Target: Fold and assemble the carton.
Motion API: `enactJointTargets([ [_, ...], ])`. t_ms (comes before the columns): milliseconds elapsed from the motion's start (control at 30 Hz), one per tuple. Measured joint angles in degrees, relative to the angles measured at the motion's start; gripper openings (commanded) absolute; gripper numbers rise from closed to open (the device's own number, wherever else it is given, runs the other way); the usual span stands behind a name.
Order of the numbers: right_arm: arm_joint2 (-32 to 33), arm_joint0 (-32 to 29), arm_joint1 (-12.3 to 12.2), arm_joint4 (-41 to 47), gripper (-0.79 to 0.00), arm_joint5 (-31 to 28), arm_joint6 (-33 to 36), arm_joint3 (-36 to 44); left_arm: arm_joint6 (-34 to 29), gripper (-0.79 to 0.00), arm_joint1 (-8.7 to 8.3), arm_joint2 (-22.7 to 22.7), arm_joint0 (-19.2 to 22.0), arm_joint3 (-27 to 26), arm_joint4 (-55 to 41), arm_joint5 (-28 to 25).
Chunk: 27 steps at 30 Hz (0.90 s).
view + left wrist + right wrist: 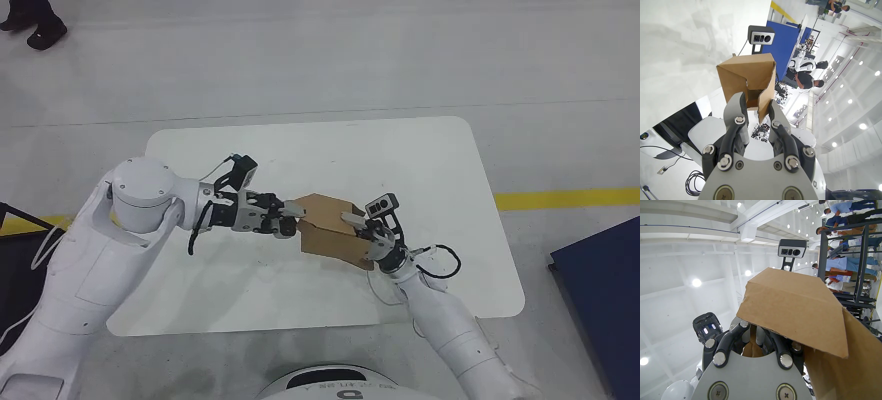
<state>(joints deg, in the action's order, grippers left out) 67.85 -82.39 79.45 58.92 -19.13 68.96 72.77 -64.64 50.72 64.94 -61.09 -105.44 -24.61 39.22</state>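
- Top view: the carton sits over the middle of the white table, between the 2 arms. The left gripper meets its end on the robot's left. The right gripper is at the corner on the robot's right.
- Left wrist view: the left gripper has its fingers moderately apart and grips nothing. 1 loose flap hangs into the gap, close against 1 finger. Behind it the end of the carton gapes open, with the body already squared into a tube. The other arm's camera shows past the far end.
- Right wrist view: the right gripper looks clamped on a panel of the carton, with brown board running between its fingers. A wide panel covers the tips, so the exact hold is hidden.
- Step in hand, as I judge it: closing the open end, with the right arm steadying the carton while the left works the flaps.
- Next move, as I judge it: the left gripper needs to push the hanging flap inward along its crease, square to the opening, while the right keeps a firm hold so the tube does not twist or collapse.
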Motion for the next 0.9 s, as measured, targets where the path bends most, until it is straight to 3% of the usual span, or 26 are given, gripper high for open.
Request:
enactJointTargets([
  [500,-1.0,0.9,0.2,-0.4,-0.785,-0.2,-0.6,-0.4,-0.1,-0.502,-0.99,4.2,-2.2,-0.5,-4.5,-2.9],
  [900,-1.0,1.3,0.1,-0.6,-0.785,-0.2,-0.9,-0.5,3.4,-0.505,0.1,-0.6,1.1,2.4,-6.7,-3.9],
])
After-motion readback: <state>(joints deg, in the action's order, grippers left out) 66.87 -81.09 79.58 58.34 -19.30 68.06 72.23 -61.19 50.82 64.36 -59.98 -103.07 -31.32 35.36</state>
